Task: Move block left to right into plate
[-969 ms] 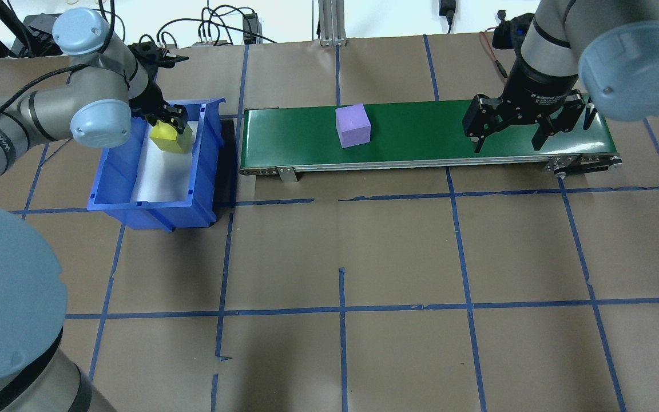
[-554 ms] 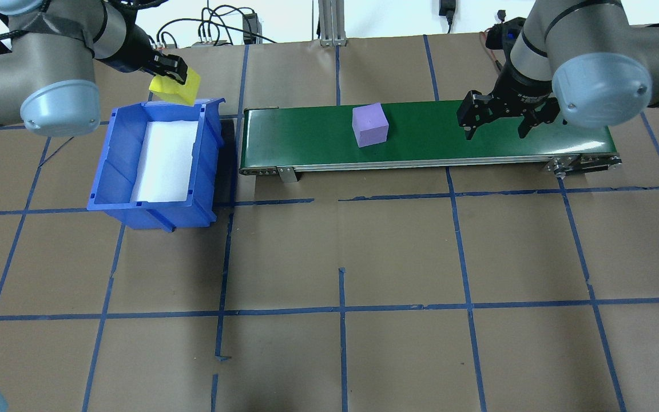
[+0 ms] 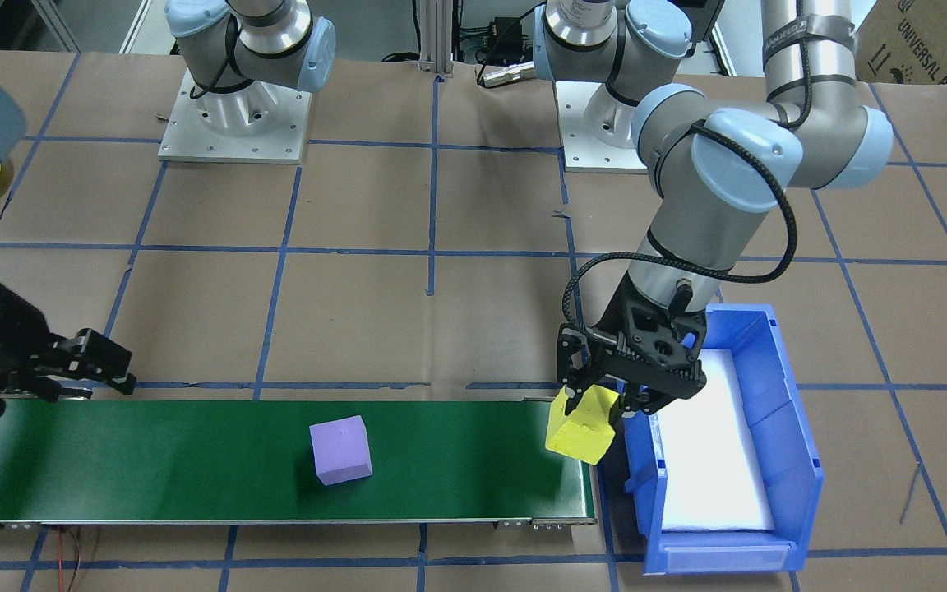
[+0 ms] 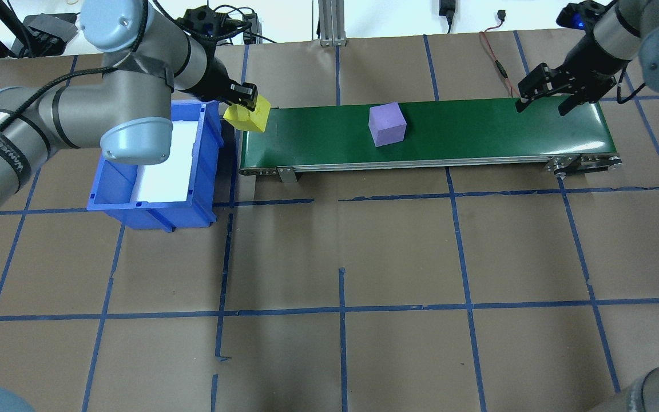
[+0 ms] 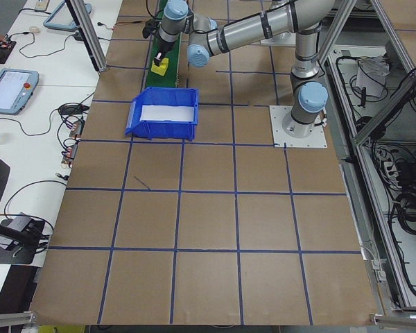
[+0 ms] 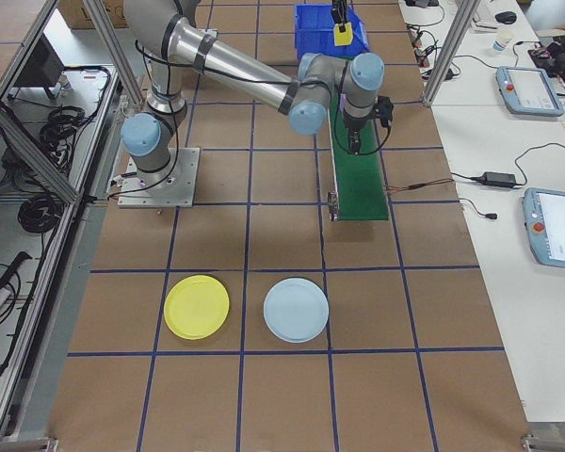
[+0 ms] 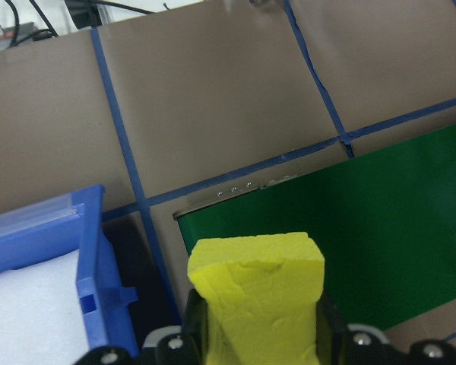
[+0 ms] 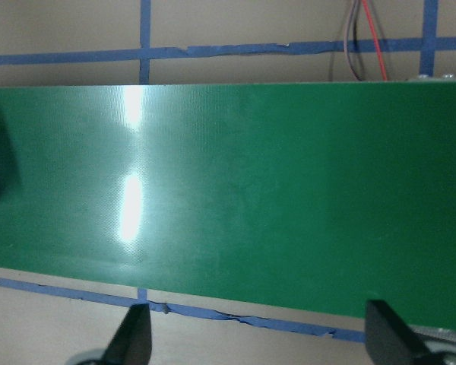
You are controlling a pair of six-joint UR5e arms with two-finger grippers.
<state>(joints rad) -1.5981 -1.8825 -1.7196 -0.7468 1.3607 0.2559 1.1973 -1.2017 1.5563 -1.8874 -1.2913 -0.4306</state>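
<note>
My left gripper [image 4: 243,103] is shut on a yellow block [image 4: 247,115] and holds it tilted just above the left end of the green conveyor belt [image 4: 478,131], beside the blue bin. The left wrist view shows the yellow block [image 7: 254,293] clamped between the fingers. A purple block [image 4: 387,124] sits on the belt, left of its middle. My right gripper [image 4: 542,106] hangs open over the belt's right end, empty, as the right wrist view [image 8: 260,338] confirms. The yellow plate [image 6: 197,307] lies on the table far off on the right side.
The blue bin [image 4: 152,200] with a white liner stands left of the belt and holds no blocks. A light blue plate [image 6: 297,310] lies next to the yellow one. Brown paper with blue tape lines covers the table.
My left gripper lifted the yellow block out of the bin and carried it right to the belt's left end. The purple block rode right along the belt. My right gripper drew back toward the belt's right end.
</note>
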